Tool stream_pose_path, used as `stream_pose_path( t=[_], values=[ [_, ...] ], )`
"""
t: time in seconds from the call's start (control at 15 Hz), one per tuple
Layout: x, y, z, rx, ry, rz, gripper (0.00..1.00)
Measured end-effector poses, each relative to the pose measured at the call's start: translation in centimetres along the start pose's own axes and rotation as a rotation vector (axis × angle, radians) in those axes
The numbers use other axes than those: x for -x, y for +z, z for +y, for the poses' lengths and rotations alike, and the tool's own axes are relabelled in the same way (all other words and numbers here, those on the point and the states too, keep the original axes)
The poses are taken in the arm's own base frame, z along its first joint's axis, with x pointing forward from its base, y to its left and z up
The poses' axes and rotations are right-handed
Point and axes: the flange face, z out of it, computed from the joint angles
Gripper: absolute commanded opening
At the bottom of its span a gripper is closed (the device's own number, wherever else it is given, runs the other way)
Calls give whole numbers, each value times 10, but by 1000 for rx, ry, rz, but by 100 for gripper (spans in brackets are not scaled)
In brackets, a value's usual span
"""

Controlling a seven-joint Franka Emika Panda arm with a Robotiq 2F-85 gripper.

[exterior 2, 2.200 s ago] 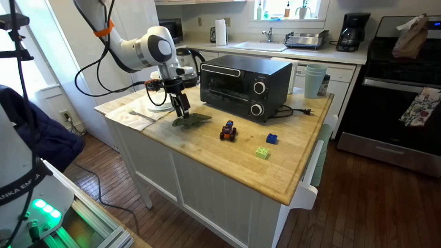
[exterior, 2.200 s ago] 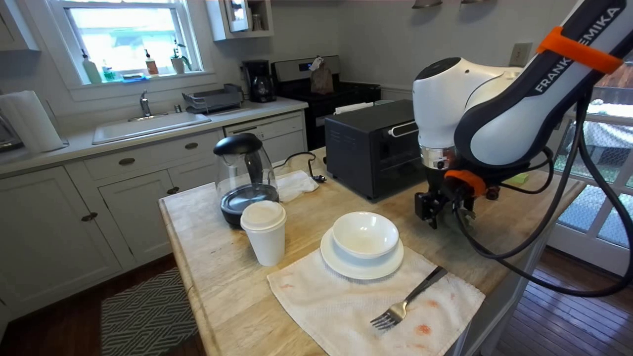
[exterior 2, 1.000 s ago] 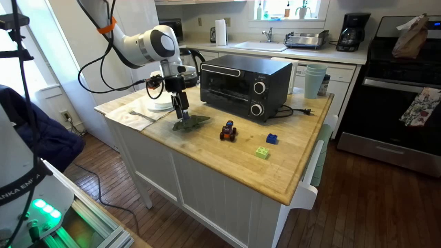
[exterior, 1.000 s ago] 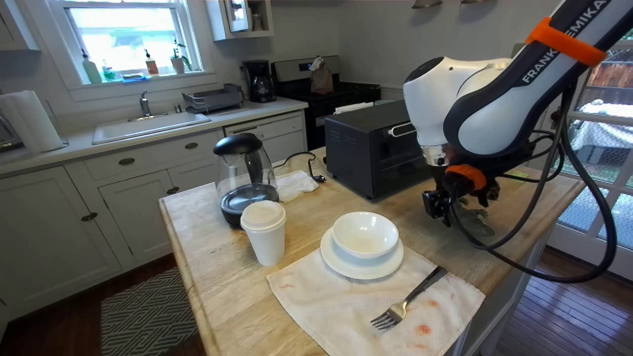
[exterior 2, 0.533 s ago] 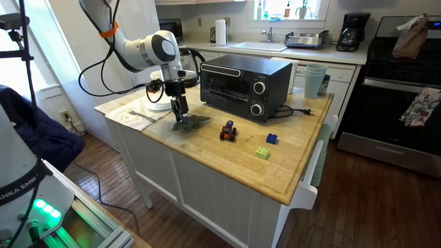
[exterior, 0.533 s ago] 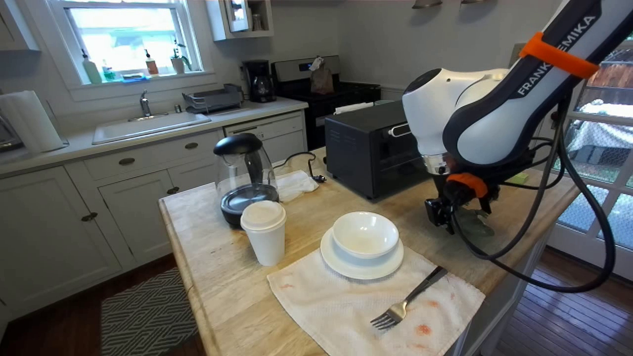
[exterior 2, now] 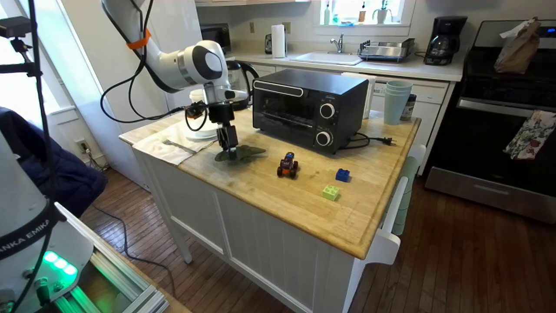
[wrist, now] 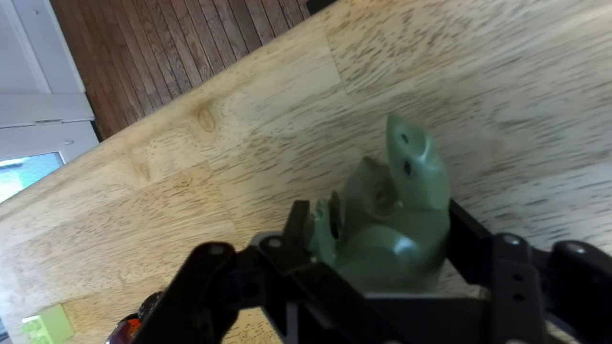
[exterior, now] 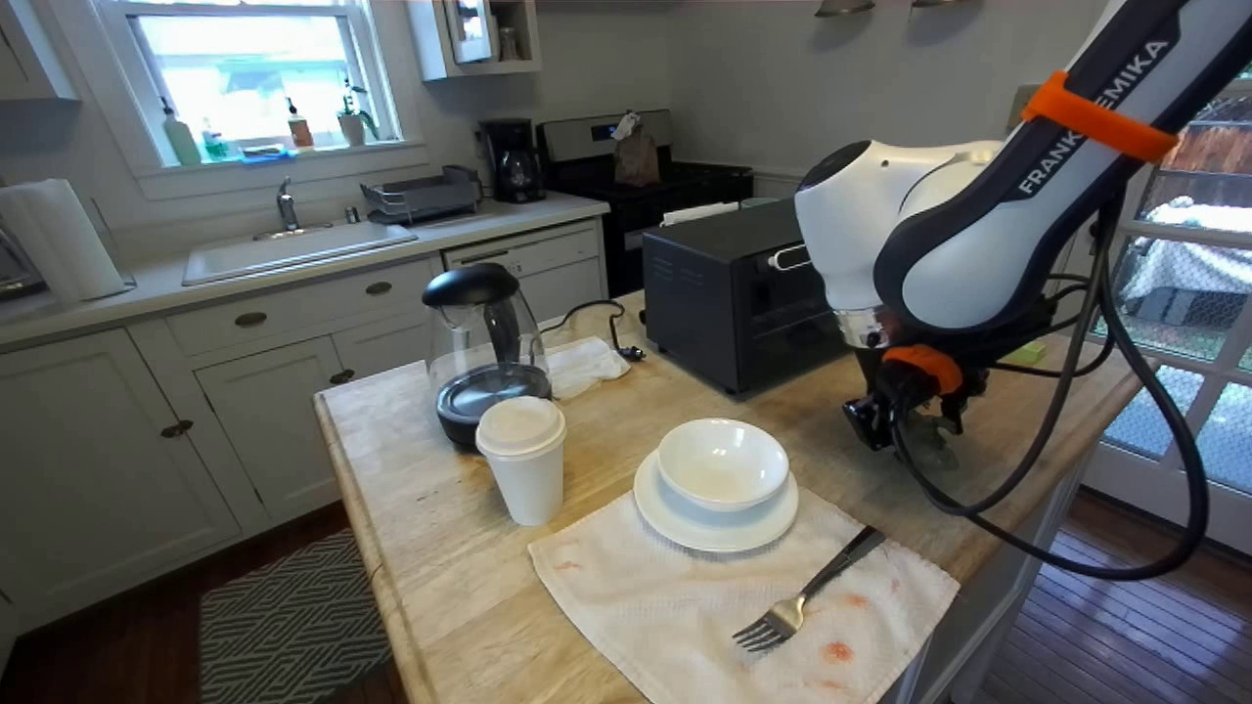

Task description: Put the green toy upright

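Because the green toy animal (wrist: pixel 420 224) lies low on the wooden tabletop (exterior 2: pixel 295 200), apparently on its side, the upright condition is judged not met. In an exterior view it sits toward the near left, between the white cloth (exterior 2: pixel 173 134) to its left and the monster truck (exterior 2: pixel 287 165) to its right, on the near side of the toaster oven (exterior 2: pixel 310 100).

The gripper (wrist: pixel 379 220) is found clasping the green toy animal. In the wrist view one finger meets its broad flank; the finger nearer the monster truck appears to bear on a limb. How firmly they press cannot be determined.

A glossy highlight is noted on the surface. Moulded plastic or rubber is presumed: light, fairly stiff, robust, possibly slippery. Breakage is considered unlikely; rolling within the grip is the likelier fault. The recommended hold is across the thickest part of the body, clear of the tapering ends, since a thin limb may flex and let it twist.
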Motion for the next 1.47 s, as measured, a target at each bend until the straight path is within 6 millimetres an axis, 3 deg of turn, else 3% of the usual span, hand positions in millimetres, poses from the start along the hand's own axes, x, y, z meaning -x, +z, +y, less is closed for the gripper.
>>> stream_pose_path(
  t=[0.73, 1.47],
  values=[
    [-3, -4, -3, -29, 88, 27, 42],
    [-19, -17, -6, -327, 364, 215, 42]
  ],
)
